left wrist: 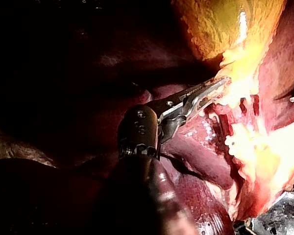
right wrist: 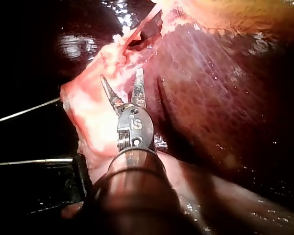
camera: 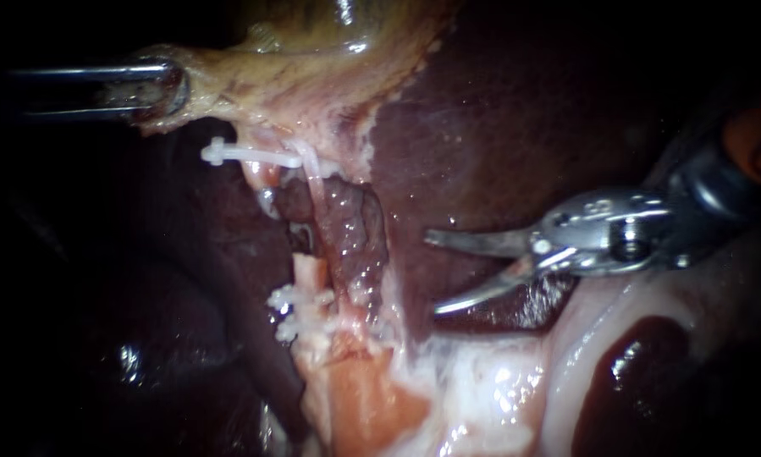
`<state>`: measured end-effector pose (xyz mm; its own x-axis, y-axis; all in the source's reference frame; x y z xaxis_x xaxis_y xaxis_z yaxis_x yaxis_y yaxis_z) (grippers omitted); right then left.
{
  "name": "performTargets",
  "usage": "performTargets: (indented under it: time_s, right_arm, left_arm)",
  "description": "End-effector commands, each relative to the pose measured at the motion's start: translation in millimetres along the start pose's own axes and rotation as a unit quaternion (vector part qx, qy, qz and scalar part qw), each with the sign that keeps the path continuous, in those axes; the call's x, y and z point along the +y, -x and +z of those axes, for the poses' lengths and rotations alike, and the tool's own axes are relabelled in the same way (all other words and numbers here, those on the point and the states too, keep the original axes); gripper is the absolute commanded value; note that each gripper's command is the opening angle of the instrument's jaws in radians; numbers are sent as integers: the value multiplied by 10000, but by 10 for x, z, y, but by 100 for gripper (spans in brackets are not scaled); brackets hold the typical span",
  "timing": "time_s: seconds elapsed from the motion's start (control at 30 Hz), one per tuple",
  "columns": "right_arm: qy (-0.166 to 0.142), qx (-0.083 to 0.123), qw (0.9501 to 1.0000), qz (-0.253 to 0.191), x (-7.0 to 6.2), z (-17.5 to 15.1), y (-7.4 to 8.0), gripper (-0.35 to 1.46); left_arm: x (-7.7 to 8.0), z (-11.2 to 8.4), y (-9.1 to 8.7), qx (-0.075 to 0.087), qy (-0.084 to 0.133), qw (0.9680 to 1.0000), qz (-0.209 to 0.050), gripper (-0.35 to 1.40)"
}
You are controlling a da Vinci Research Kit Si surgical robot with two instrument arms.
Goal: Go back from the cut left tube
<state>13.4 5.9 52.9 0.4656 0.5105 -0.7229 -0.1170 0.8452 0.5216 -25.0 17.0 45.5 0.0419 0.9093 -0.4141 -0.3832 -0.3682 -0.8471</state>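
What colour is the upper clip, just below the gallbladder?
White. The clip stands out under the gallbladder, best in the endoscope view.

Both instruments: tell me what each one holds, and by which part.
The left instrument has its jaws shut on the gallbladder, gripping the tip of its pale tapered end. The right instrument holds nothing; its jaws are open over the liver.

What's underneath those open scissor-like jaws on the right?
The right instrument has its jaws open over dark red liver, with pale tissue beside the lower jaw. Nothing sits between them. The liver directly behind the metal is hidden.
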Motion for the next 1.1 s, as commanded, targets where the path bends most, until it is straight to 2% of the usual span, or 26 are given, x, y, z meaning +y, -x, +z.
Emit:
performTargets:
  time_s: [0.03, 0.33, 0.73, 0.9, 1.1]
  right_arm:
    - [24, -3, 10000, 30, 2, -5, 2, 145]
    - [63, -8, 10000, 3, 13, -18, 11, 145]
    - [59, -9, 10000, 2, 14, -20, 13, 145]
    - [62, -9, 10000, 3, 16, -22, 16, 145]
    - [64, -9, 10000, 4, 18, -22, 17, 145]
  left_arm:
    - [0, 0, 0, 0, 1, 10000, 0, -35]
    - [-4, 4, 1, 6, -6, 10000, 4, -35]
    - [-30, 44, 27, 39, -10, 10000, 33, -35]
    - [-30, 53, 29, 19, 6, 10000, 40, -35]
    - [-30, 54, 29, 13, 18, 10000, 40, -35]
